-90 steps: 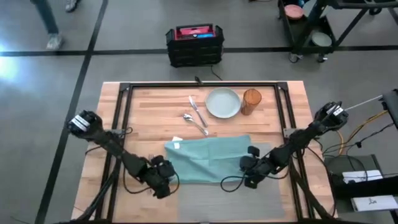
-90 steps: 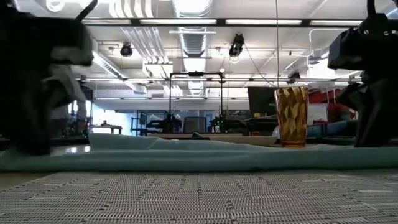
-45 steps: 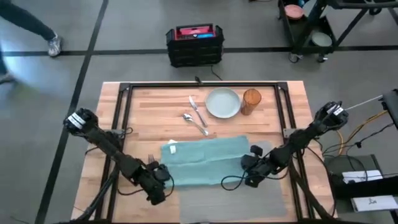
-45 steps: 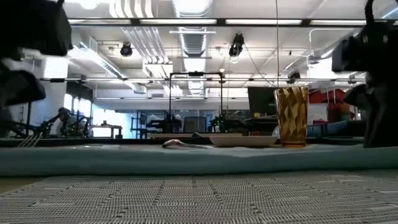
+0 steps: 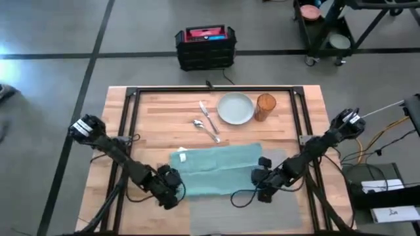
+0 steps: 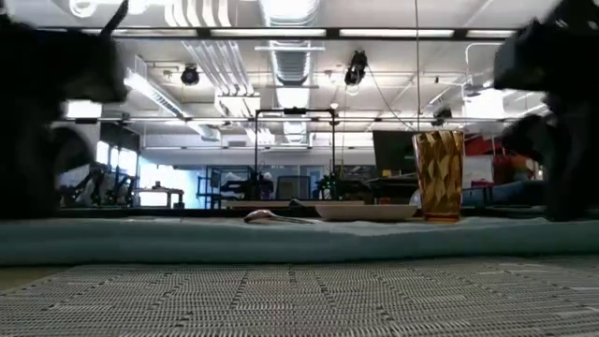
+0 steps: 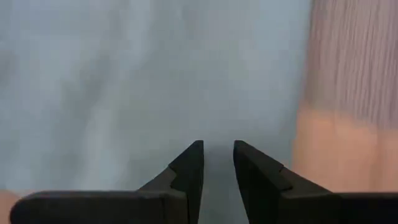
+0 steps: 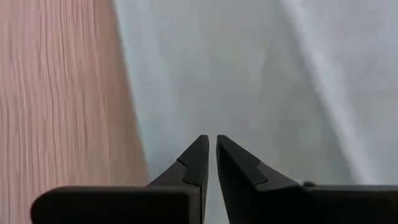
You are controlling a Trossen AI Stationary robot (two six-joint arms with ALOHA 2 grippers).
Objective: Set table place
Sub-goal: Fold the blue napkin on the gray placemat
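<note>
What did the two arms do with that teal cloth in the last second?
The teal napkin went from a skewed, tilted sheet to a flatter strip lying straighter across the grey placemat. The left gripper swung outward off the cloth's corner, then came back to it; the right gripper barely shifted at the other end. The plate, amber glass and cutlery stayed put.

**Materials and finishes, table surface**

Long light wooden butcher-block table [image 5: 157, 111]: plank strips, smooth, low sheen. Black metal frame [image 5: 210, 90] over it, matt. Between the two grippers, teal cloth napkin [image 5: 216, 167]: soft, matt, gently creased. Beneath it a grey rectangular woven placemat [image 6: 299, 295], coarse ribbed weave, matt. Beyond the napkin from the grippers: silver metal cutlery [image 5: 209, 122], shiny; pale round plate [image 5: 235, 108], smooth, glazed look; amber ribbed tumbler [image 6: 438, 174], translucent, glossy. Left gripper [image 7: 217, 163] fingers: dark, matt, hard.
</note>
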